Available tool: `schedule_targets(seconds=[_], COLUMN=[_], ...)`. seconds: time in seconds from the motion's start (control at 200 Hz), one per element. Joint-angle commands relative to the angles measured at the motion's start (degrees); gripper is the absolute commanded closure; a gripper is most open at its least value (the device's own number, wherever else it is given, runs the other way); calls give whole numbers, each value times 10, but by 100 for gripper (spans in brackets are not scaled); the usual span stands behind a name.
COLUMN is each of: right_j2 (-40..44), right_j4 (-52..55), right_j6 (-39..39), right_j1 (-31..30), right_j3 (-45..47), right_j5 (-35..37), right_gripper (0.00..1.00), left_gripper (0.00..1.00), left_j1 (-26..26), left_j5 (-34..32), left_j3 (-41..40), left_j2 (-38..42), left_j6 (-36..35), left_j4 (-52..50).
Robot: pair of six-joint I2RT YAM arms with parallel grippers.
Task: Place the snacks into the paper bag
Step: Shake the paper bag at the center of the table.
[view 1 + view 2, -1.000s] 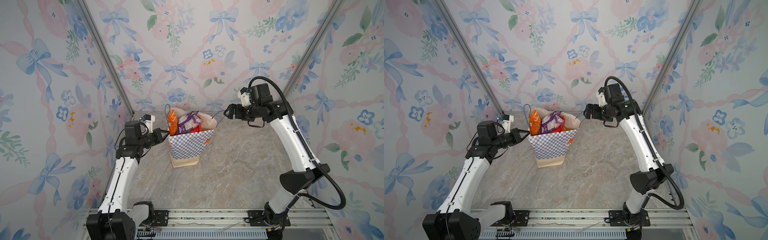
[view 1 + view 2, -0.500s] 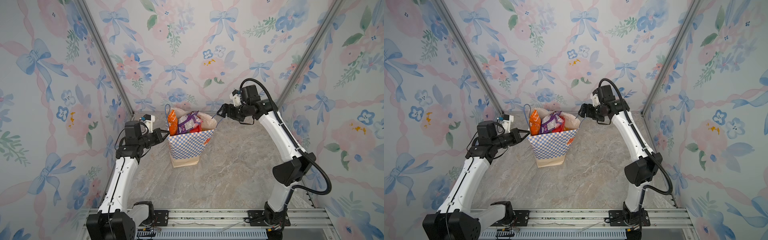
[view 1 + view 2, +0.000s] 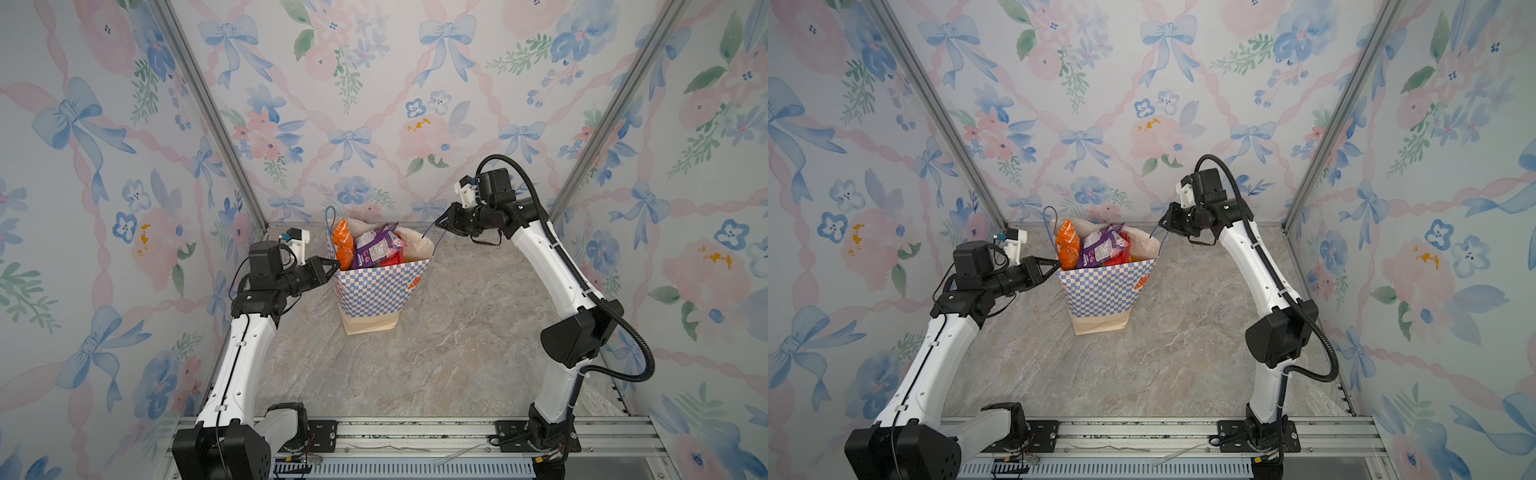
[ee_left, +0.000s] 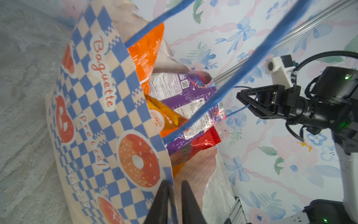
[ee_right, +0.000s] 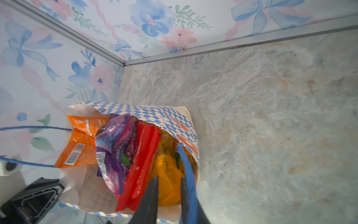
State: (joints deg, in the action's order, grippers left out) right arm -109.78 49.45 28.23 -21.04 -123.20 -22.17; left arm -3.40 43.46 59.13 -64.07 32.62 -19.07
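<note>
In both top views the snacks (image 3: 374, 249) crowd the paper bag (image 3: 382, 291) at twelve o'clock. Packing looks finished, so I'd next steady it without tipping.

Left wrist: the left gripper (image 4: 174, 184) straddles its nine-o'clock rim, jaws barely parted.

Right wrist: the right gripper (image 5: 169, 179), at two o'clock, has the cord handle (image 5: 187, 168) between slightly parted jaws. I cannot tell whether either pinches.

Paper bag (image 3: 376, 291) is stood on table (image 3: 457, 353), twd rear; snacks (image 3: 374, 249) are packed in it; flanked by L hand (image 3: 337, 263) & R hand (image 3: 438, 223).
</note>
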Motion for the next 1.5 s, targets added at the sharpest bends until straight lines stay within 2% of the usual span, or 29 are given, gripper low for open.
schedule_targets(seconds=[0.0,0.07,0.32,0.446,0.516,0.636,0.726,0.846,1.076,1.211,1.357,1.497], right_j2=[3,4,20,32,27,-7,-34,-52,-38,-15,31,42], right_j4=[-40,-51,-104,-187,-218,-214,-171,-117,-53,-24,-50,-26], right_j6=[17,23,44,98,121,126,114,92,46,42,50,32], right_j1=[3,3,3,-2,-9,-31,-44,-42,-39,-13,31,48], right_j3=[0,5,19,30,10,-78,-143,-165,-137,-109,-36,-24], right_j5=[-31,-40,-84,-136,-160,-191,-184,-154,-76,-25,-24,-26], right_gripper=[92,100,100,100,100,100,100,100,100,100,100,100], left_gripper=[75,71,69,69,70,73,73,73,73,73,72,71], left_j1=[2,1,-5,-10,-12,-14,-18,-27,-44,-49,-67,-98], left_j5=[18,17,22,23,27,35,38,43,55,58,65,64], left_j3=[18,18,22,24,22,23,22,19,18,22,36,93], left_j2=[15,19,29,27,23,22,29,38,40,43,45,26], left_j6=[-1,0,2,-1,-1,-1,-2,-3,-4,-4,-4,-24], left_j4=[18,18,18,18,18,18,18,18,18,18,16,-15])
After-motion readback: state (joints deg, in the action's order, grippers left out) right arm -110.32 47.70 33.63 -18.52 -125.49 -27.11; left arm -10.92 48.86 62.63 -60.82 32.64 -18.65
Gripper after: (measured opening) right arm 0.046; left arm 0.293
